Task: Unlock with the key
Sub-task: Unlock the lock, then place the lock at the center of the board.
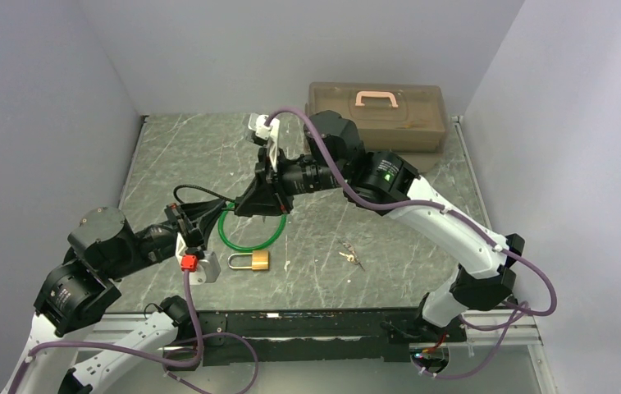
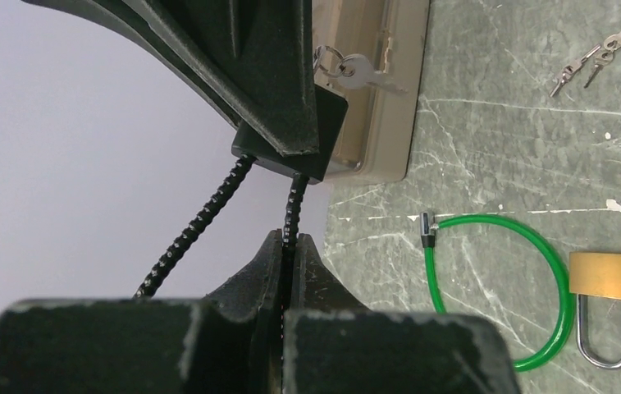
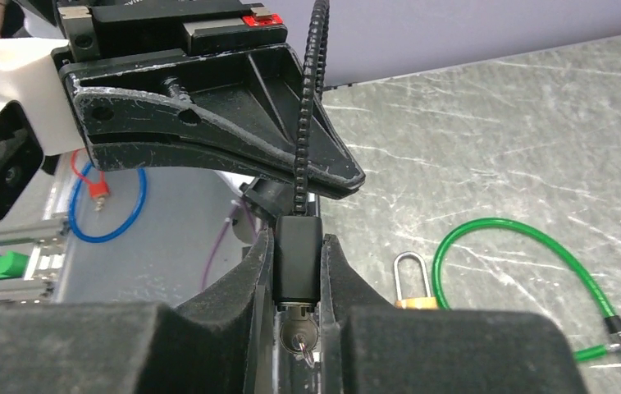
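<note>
A black cable lock hangs between my two grippers above the table. My right gripper [image 3: 297,246] is shut on its black lock body [image 3: 297,263]. A silver key [image 3: 297,336] with a ring sits in the cylinder at the body's lower end, and the same key [image 2: 358,72] shows in the left wrist view. My left gripper [image 2: 290,242] is shut on the lock's black beaded cable [image 2: 293,209], just below the lock body [image 2: 290,160]. A small bunch of silver keys [image 1: 349,256] lies loose on the table, right of both grippers.
A brass padlock [image 1: 256,261] with a silver shackle lies just outside the bend of a green cable [image 1: 249,238] on the marble table [image 1: 422,189]. A tan toolbox [image 1: 376,115] with a pink handle stands at the back. Grey walls close in both sides.
</note>
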Robot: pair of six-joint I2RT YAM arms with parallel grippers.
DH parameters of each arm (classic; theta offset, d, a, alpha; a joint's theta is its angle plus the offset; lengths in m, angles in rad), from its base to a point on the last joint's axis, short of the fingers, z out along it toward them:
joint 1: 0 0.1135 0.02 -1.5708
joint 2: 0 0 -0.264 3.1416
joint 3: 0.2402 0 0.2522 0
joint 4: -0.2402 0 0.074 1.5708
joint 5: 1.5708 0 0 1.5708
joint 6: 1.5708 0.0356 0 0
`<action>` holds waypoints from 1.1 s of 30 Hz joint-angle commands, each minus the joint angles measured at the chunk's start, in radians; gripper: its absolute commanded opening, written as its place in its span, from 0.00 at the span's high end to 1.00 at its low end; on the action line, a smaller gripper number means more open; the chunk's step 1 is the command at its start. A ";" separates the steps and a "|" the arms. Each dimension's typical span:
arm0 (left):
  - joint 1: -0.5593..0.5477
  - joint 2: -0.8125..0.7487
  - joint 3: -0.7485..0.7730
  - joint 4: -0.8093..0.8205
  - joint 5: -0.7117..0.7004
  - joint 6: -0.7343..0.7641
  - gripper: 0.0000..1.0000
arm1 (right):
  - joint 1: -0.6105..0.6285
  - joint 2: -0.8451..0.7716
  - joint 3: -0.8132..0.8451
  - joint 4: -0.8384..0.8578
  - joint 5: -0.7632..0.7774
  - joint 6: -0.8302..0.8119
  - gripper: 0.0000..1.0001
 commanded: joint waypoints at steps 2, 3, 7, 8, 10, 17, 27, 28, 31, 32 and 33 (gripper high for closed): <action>0.014 -0.017 0.039 0.044 -0.002 0.041 1.00 | -0.068 -0.037 -0.032 -0.021 -0.096 0.078 1.00; 0.017 -0.021 0.041 0.043 -0.009 0.051 1.00 | -0.078 -0.054 -0.058 -0.014 -0.108 0.086 1.00; 0.031 -0.032 0.052 0.040 -0.036 0.084 1.00 | -0.091 -0.080 -0.106 -0.057 -0.143 0.078 1.00; 0.033 -0.036 0.053 0.039 -0.044 0.096 1.00 | -0.092 -0.079 -0.103 -0.082 -0.149 0.067 1.00; 0.037 -0.041 0.053 0.041 -0.058 0.108 1.00 | -0.092 -0.077 -0.098 -0.118 -0.153 0.056 1.00; 0.045 -0.026 0.078 -0.122 0.129 0.106 0.65 | -0.111 -0.088 -0.096 -0.019 -0.129 0.102 1.00; 0.044 0.093 0.255 -0.228 0.256 -0.235 0.00 | -0.248 -0.157 -0.277 0.143 -0.010 0.129 1.00; 0.044 0.102 0.275 -0.212 0.238 -0.273 0.01 | -0.262 -0.168 -0.312 0.153 -0.003 0.130 1.00; 0.044 0.106 0.308 -0.152 0.194 -0.377 0.01 | -0.295 -0.193 -0.421 0.179 0.023 0.134 1.00; 0.044 0.111 0.321 -0.138 0.184 -0.415 0.01 | -0.304 -0.198 -0.454 0.187 0.023 0.133 1.00; 0.046 0.114 0.336 -0.120 0.173 -0.450 0.01 | -0.309 -0.201 -0.482 0.191 0.036 0.130 1.00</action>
